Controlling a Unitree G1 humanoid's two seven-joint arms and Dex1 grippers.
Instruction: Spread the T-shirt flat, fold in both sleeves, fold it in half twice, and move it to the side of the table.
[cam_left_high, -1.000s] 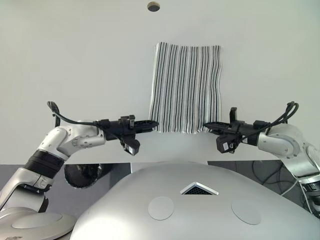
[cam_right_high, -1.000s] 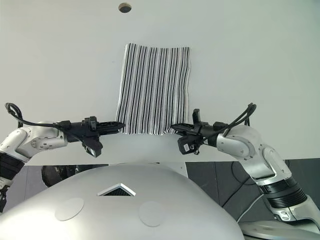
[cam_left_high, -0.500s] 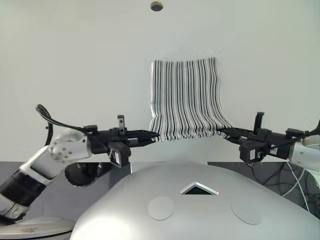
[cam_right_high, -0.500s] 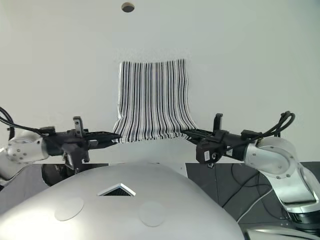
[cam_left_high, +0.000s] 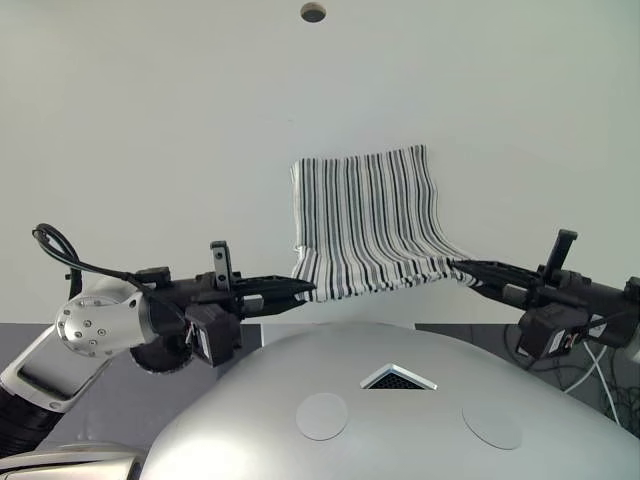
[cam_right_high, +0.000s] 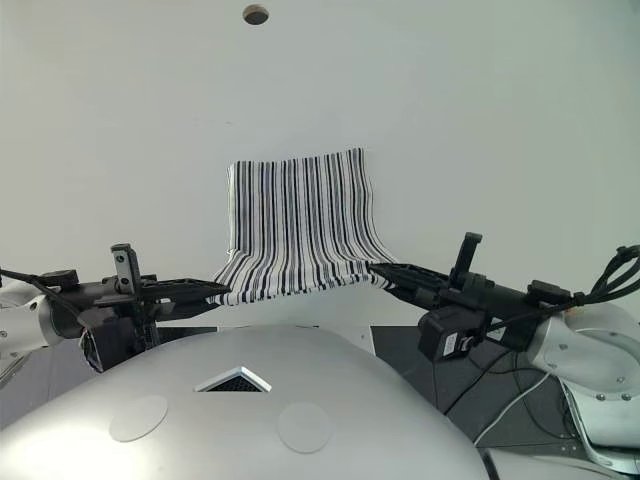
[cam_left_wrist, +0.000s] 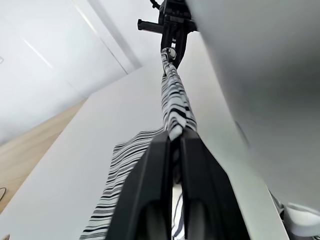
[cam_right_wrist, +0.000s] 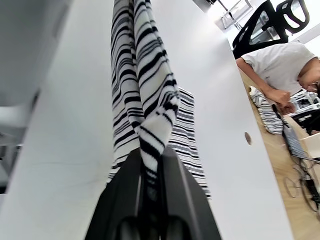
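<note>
A black-and-white striped T-shirt (cam_left_high: 365, 215), folded into a narrow rectangle, has its far part lying on the white table (cam_left_high: 150, 140) while its near edge is lifted off the surface. My left gripper (cam_left_high: 305, 287) is shut on the near left corner, and my right gripper (cam_left_high: 462, 267) is shut on the near right corner. Between them the near hem hangs stretched and slightly sagging. In the left wrist view the striped cloth (cam_left_wrist: 172, 107) runs from my pinching fingers (cam_left_wrist: 155, 170) away to the other gripper (cam_left_wrist: 170, 30). The right wrist view has the cloth (cam_right_wrist: 142, 100) clamped between its fingers (cam_right_wrist: 172, 190).
A small dark round hole (cam_left_high: 313, 13) sits in the table at the far middle. The table's near edge runs just under both grippers. Wide bare table lies to the left and right of the shirt. A person (cam_right_wrist: 280, 70) sits at another desk far off.
Both grippers have risen and pulled toward me with the near edge of the shirt. The shirt's far edge has slid toward me along the table.
</note>
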